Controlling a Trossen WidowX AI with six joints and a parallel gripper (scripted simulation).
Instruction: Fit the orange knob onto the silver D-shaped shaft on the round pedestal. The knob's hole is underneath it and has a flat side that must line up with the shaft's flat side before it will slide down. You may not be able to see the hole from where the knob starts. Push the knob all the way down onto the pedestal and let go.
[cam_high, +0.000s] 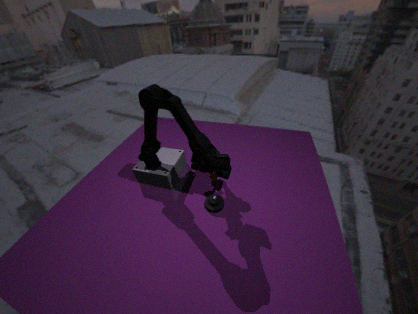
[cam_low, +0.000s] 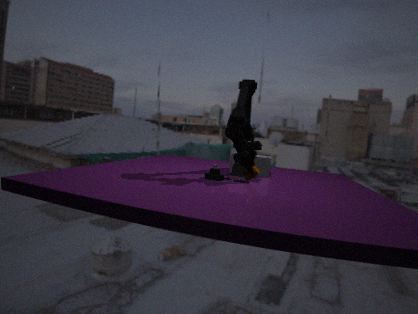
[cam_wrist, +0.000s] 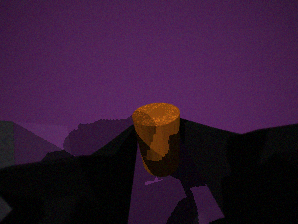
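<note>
I work on a flat purple board (cam_high: 280, 210) that seems to float over a grey rooftop (cam_high: 200, 75), its dark front edge (cam_low: 200, 227) showing in the exterior view. Around me the light is dim, a dusk with heavy grey cloud (cam_low: 200, 45) and a faint pink glow far off in the top view. Long shadows lie across the purple toward the near side. Tall pale buildings (cam_high: 385, 110) rise on the right, and a low grey shed (cam_high: 117, 35) stands far left. In the exterior view a long brick block (cam_low: 70, 85) sits far left, thin masts (cam_low: 159, 100) stand behind the board, and a green tarp (cam_low: 195, 150) lines a roof edge.
</note>
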